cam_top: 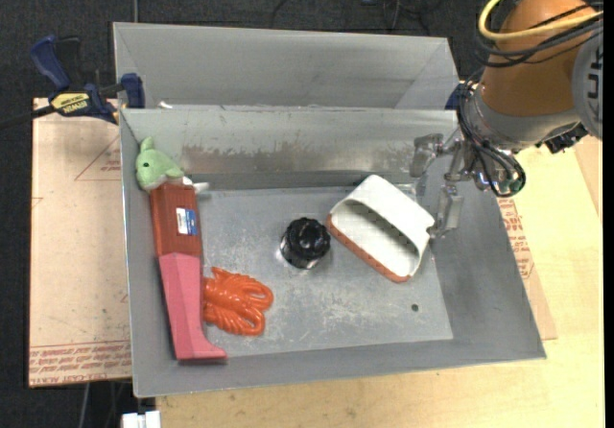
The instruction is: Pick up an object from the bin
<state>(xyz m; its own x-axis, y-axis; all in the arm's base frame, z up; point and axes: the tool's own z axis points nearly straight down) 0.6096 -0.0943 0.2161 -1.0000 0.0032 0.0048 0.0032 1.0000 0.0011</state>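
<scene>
Jaws stand apart, with nothing clearly held between them. The gripper (433, 202) is low in the bin's (288, 349) right part, just beside the right edge of a white tray-like thing with an orange rim (382, 225), which lies tilted on the bin floor. One finger appears to touch or nearly touch that edge; whether the edge sits between the fingers cannot be told.

Status: no grasp is made and no lift is done. The approach appears to be complete or nearly so. Closing on a thing and raising it clear of the bin are left.

Other contents lie well apart from the gripper:
- black round knob (305, 242), centre;
- orange bundle of looped cord;
- long red and pink box (181, 273), left side;
- green plush toy (153, 165), back left corner.
</scene>
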